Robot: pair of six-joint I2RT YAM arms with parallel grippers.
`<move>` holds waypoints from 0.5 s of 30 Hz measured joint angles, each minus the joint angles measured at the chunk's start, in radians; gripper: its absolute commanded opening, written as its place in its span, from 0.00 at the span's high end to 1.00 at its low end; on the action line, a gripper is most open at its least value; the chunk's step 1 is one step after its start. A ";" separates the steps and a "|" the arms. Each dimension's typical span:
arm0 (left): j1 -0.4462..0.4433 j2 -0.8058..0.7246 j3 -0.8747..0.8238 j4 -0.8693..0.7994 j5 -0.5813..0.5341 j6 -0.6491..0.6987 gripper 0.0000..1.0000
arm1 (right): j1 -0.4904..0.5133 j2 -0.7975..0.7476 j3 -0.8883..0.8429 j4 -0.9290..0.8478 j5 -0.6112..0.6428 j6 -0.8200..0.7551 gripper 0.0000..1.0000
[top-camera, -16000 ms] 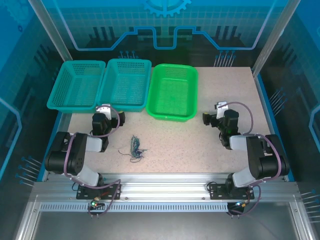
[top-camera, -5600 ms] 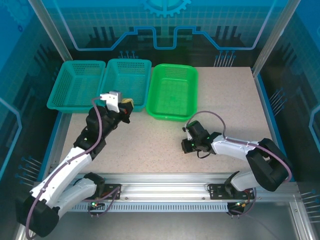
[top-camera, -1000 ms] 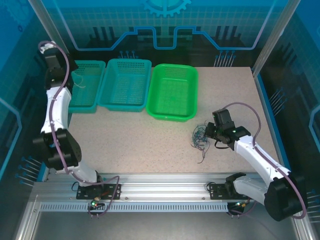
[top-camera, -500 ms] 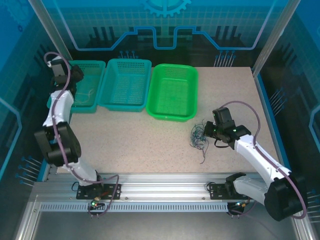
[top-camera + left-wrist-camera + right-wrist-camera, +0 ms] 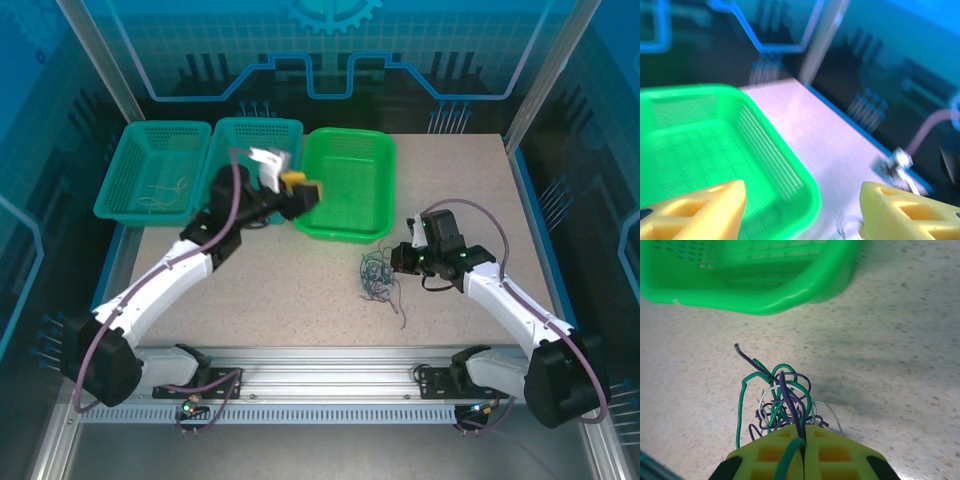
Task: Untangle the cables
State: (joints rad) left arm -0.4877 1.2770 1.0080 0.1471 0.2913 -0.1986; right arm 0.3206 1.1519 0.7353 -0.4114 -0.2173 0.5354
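1. Right gripper [image 5: 398,258] [image 5: 802,452]: jaws pressed together, clamping several strands of the cables [image 5: 375,276] [image 5: 780,400].
2. Cables: a tangled bundle of green, purple and white wires. It hangs from the right gripper over the table [image 5: 460,180] near the green basket [image 5: 346,132] [image 5: 755,300], apart from its front wall.
3. Left gripper [image 5: 300,186] [image 5: 802,210]: yellow fingers [image 5: 700,207] spread wide, nothing between them. It hangs over the green basket's left rim.
4. One pale wire [image 5: 163,190] lies inside the far-left teal basket [image 5: 145,214].
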 measured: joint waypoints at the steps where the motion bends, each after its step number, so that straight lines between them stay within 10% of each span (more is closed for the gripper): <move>1: -0.040 0.007 -0.024 -0.001 0.019 0.021 0.36 | 0.000 0.000 0.000 0.009 -0.024 -0.008 1.00; 15: -0.092 0.161 -0.240 0.125 0.198 -0.041 0.43 | 0.000 -0.044 0.011 0.099 -0.247 -0.077 1.00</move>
State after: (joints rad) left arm -0.5793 1.4380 0.7681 0.2718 0.4896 -0.2394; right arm 0.3206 1.1076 0.7464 -0.3122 -0.4644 0.4580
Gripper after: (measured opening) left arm 0.604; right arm 0.063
